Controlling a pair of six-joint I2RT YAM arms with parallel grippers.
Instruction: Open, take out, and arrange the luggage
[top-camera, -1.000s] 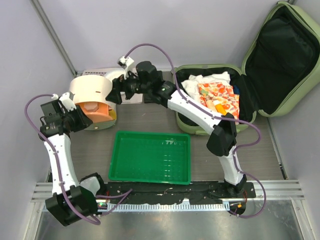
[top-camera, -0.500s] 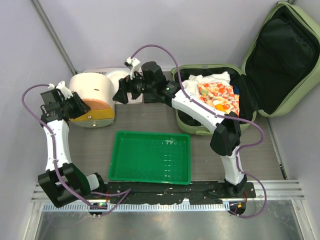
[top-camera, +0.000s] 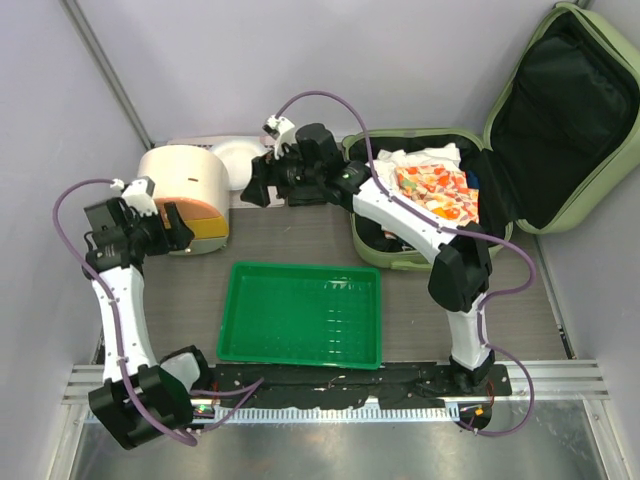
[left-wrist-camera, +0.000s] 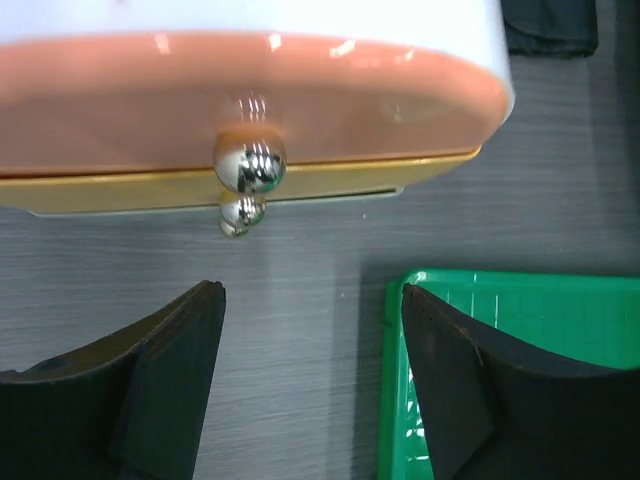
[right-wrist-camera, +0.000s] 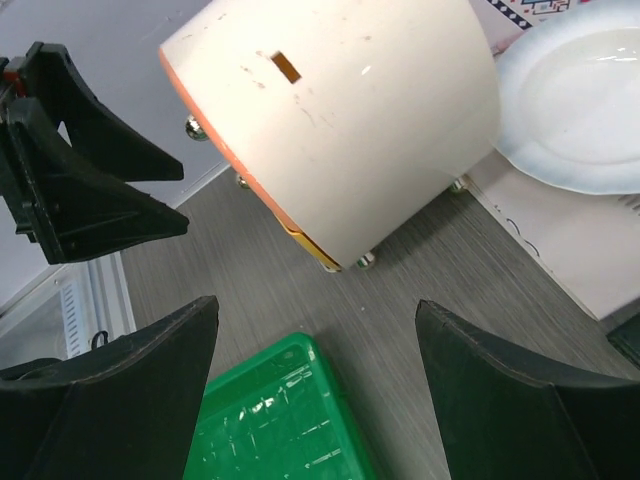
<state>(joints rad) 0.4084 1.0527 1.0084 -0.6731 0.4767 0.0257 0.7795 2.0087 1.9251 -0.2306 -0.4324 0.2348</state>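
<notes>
The luggage (top-camera: 570, 110) lies open at the right, its black-lined lid leaning against the wall. White cloth (top-camera: 415, 158) and an orange patterned packet (top-camera: 437, 190) lie in its base. My left gripper (top-camera: 175, 228) (left-wrist-camera: 310, 300) is open, just short of the orange front and gold knob (left-wrist-camera: 249, 163) of the cream-and-orange container (top-camera: 185, 185). Nothing is between its fingers. My right gripper (top-camera: 256, 185) (right-wrist-camera: 315, 310) is wide open and empty, hovering to the right of that container (right-wrist-camera: 350, 110), well left of the luggage.
A bright green tray (top-camera: 300, 313) sits at the front middle; its corner shows in both wrist views (left-wrist-camera: 520, 340) (right-wrist-camera: 270, 430). A white plate (top-camera: 238, 160) (right-wrist-camera: 580, 100) lies on a printed sheet behind the container. Walls close in left, back and right.
My left gripper has opened and backed off the container's orange front. The container now rests flat on the table. My right gripper has drifted to the right, away from the container.
</notes>
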